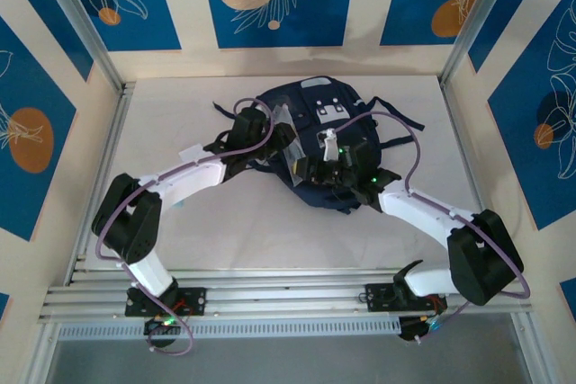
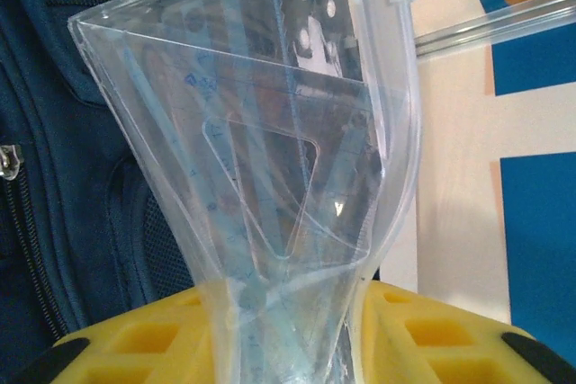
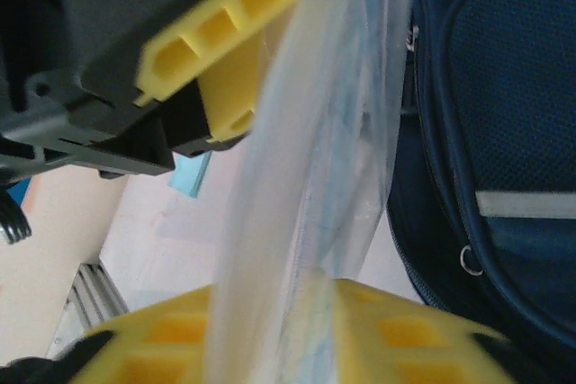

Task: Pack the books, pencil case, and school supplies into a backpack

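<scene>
backpack (image 2: 54,177): matt navy woven cloth; you see mesh too.
clear pouch (image 2: 270,132): glossy, smooth plastic; you see through it.
left claw fingers (image 2: 153,339): matt yellow plastic.

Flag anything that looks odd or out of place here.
The clear pouch of rulers is pinched by both the left hand and the right hand at once, above the backpack. Its plastic bunches and twists where they grip, so it looks strained rather than lying flat.
</scene>
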You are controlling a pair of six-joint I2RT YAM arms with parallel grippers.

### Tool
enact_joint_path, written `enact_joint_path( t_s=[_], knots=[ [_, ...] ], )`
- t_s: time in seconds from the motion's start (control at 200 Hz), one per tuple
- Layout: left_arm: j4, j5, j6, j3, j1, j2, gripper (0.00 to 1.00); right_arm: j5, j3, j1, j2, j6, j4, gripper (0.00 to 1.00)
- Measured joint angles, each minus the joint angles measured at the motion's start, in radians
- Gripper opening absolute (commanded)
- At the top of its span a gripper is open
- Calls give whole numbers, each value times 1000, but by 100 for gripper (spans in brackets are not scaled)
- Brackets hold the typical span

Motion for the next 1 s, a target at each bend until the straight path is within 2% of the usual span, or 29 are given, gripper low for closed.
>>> enact_joint_path(
  t_s=[0.05, 0.1, 0.14, 0.23, 0.395, 0.69, 0.835, 1.0],
  knots=[
    [10, -3, -11, -11, 0, -3, 55, 5, 0, -1, 0, 7, -2, 0],
    [14, -6, -4, -19, 0, -8, 66, 11, 0, -7, 0, 0, -14, 0],
    [18, -6, -3, -21, 0, -10, 79, 10, 0, -14, 0, 0, -17, 0],
    [7, -6, 21, -18, 0, -11, 100, 9, 0, -31, -8, -4, -29, 0],
    [-76, -16, 142, 40, 0, -15, 100, 5, -12, -111, -93, -23, -96, 0],
    [-230, -43, 488, 164, -15, -24, 97, 5, -47, -398, -365, -78, -332, 0],
    [-308, -49, 703, 267, -86, 55, 96, 2, -47, -555, -444, -94, -449, 0],
    [-409, -106, 939, 383, -196, 198, 96, -60, -47, -730, -459, -98, -529, 0]
  ],
)
